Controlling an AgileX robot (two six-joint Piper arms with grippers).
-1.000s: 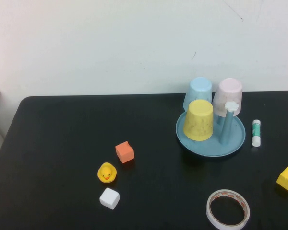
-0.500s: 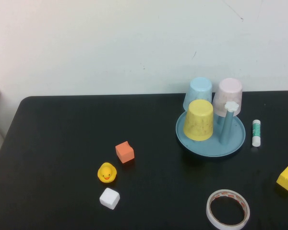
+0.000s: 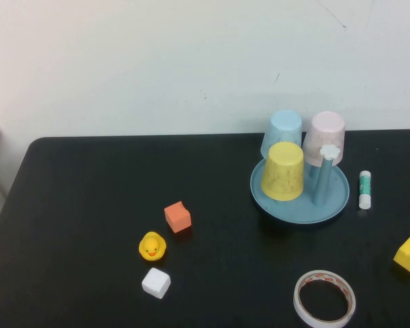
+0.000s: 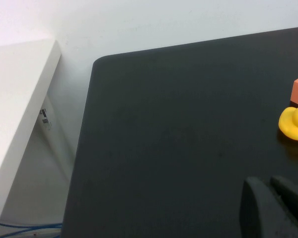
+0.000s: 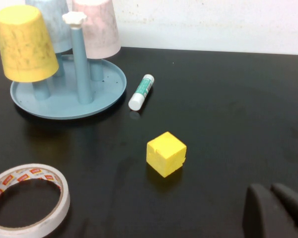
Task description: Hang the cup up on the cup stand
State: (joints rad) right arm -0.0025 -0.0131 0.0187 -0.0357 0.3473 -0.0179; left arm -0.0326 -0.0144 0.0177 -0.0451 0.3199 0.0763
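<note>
The yellow cup [image 3: 283, 171] sits upside down over a peg of the round blue-grey cup stand [image 3: 336, 203] at the right rear of the black table; it also shows in the right wrist view [image 5: 25, 43], with the stand's rim [image 5: 109, 96] beside it. One bare peg with a white flower cap [image 3: 330, 152] stands free. Neither arm appears in the high view. My left gripper [image 4: 271, 186] hovers shut over the table's left part, near the duck. My right gripper [image 5: 272, 192] is shut and empty, over the table near the yellow cube.
A pale blue cup [image 3: 285, 130] and a pale pink cup [image 3: 325, 133] hang on rear pegs. A glue stick [image 3: 365, 189], a yellow cube [image 3: 409, 254], a tape roll [image 3: 324, 298], an orange cube [image 3: 178, 216], a rubber duck [image 3: 152, 246] and a white cube [image 3: 156, 282] lie around.
</note>
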